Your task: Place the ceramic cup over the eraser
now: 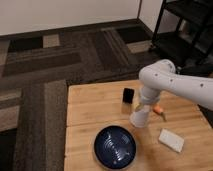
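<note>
The white ceramic cup (139, 116) stands on the wooden table (90, 110), just right of the table's middle. The gripper (142, 106) comes down from the white arm right onto the cup's top. The black eraser (128, 95) stands upright a little behind and left of the cup, apart from it.
A wide dark blue ribbed bowl (115, 147) sits at the table's front left. A flat white pad (171, 140) lies at the front right. A thin orange stick (159, 111) lies right of the cup. A black shelf (185, 30) stands at the back right on patterned carpet.
</note>
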{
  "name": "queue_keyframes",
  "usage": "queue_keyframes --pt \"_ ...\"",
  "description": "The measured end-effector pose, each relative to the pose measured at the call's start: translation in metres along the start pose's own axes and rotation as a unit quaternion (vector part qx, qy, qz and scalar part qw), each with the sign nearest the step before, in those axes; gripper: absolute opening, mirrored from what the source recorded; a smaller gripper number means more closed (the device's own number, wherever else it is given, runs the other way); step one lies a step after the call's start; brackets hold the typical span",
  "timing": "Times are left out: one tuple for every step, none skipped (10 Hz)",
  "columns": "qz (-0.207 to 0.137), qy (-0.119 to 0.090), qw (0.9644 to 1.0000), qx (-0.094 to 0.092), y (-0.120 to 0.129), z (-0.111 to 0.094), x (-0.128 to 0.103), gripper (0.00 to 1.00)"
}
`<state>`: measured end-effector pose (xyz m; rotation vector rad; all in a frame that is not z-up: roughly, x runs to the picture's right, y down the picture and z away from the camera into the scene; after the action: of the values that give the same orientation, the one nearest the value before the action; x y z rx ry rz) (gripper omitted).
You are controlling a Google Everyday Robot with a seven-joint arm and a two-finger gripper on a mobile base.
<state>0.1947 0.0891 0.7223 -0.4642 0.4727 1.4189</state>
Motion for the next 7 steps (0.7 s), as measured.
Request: queue_keyframes --pt "0.004 0.002 1.0 -0.001 0.003 -0.003 0.0 0.05" --pt "0.018 0.009 0.9998 -0.005 0.01 -0.01 0.002 0.0" --pt "0.029 0.014 0.9995 -0.005 0.014 -0.019 0.003 0.0" --pt "0.036 0.016 0.9992 0.0 0.017 -0.03 0.004 0.0" --pt "0.038 0.016 0.9991 0.006 0.024 -0.045 0.003 0.0" --pt "0.036 0.015 0.9992 0.009 0.033 -0.057 0.0 0.0" --pt "0.032 0.014 0.9993 0.013 0.045 -0.072 -0.004 0.0"
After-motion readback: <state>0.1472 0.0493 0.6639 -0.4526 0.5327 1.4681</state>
